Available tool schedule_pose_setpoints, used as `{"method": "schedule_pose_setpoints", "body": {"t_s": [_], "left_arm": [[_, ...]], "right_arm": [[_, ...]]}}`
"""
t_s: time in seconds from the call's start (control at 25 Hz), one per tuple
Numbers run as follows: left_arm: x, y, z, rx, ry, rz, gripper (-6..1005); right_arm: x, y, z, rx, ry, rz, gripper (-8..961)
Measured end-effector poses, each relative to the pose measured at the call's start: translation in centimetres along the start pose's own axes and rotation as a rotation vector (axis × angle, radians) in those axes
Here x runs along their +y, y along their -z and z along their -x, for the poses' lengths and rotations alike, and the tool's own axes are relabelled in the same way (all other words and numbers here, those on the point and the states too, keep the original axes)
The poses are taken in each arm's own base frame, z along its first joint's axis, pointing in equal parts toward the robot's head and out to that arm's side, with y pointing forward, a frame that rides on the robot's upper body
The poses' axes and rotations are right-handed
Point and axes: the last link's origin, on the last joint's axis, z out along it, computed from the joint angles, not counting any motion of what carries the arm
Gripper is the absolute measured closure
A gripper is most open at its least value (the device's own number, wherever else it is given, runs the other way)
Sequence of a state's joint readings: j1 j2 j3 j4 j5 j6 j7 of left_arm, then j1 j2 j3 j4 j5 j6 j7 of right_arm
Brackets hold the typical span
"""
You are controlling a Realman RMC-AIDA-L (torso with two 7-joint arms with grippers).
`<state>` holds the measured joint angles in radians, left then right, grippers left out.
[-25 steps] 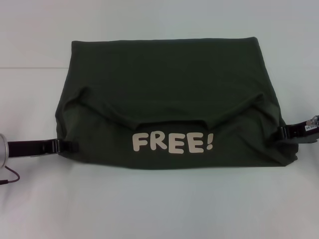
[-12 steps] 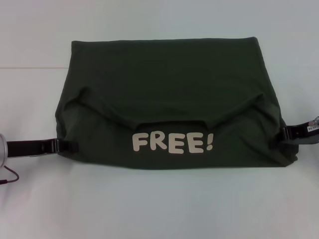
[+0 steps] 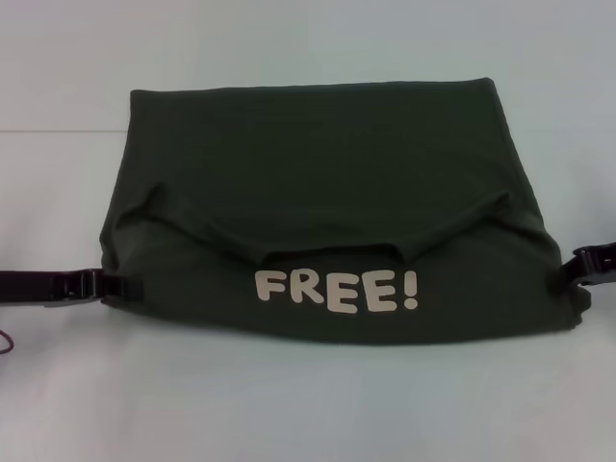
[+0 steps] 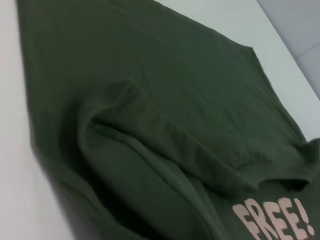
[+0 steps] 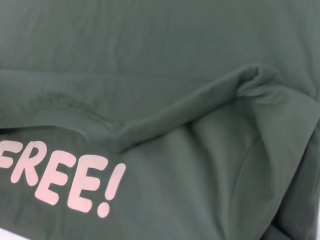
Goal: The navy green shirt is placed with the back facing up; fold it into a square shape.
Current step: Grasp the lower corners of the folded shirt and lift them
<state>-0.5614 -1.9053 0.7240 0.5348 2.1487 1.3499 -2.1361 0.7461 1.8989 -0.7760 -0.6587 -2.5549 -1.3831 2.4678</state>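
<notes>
The navy green shirt [image 3: 318, 173] lies on the white table, folded over so that its near part shows a neckline and a pale "FREE!" print [image 3: 337, 290]. My left gripper [image 3: 128, 286] is at the shirt's near left corner, shut on the fabric edge. My right gripper [image 3: 576, 269] is at the near right corner, also shut on the fabric. The left wrist view shows the folded layers of the shirt [image 4: 150, 100] and the right wrist view shows the shirt [image 5: 175, 60] with the print; neither shows fingers.
The white table [image 3: 308, 404] runs all around the shirt. A thin red cable [image 3: 8, 345] lies at the far left, near the left arm. A seam in the table surface [image 3: 58, 130] runs behind the shirt's far left corner.
Both grippers have drawn the shirt's near folded edge toward me and slightly outward. The print and the near edge sit lower in the head view, and the fabric is more stretched.
</notes>
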Motion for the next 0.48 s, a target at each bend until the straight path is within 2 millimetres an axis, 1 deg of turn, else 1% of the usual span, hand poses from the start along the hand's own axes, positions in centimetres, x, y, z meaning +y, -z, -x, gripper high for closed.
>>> {"method": "schedule_pose_setpoints", "body": {"t_s": [0.2,0.48], "left_arm": [[0.4,0.3,0.6,-0.056,0.008,0.027,937],[1.1,0.8,1.8,-0.117,0.029,0.088,935]], "right_arm": [[-0.4,0.5,-0.4,0.017,0.009,0.006,931],[-0.2,0.4,-1.6,0.076,0.036,0.038,931]]}}
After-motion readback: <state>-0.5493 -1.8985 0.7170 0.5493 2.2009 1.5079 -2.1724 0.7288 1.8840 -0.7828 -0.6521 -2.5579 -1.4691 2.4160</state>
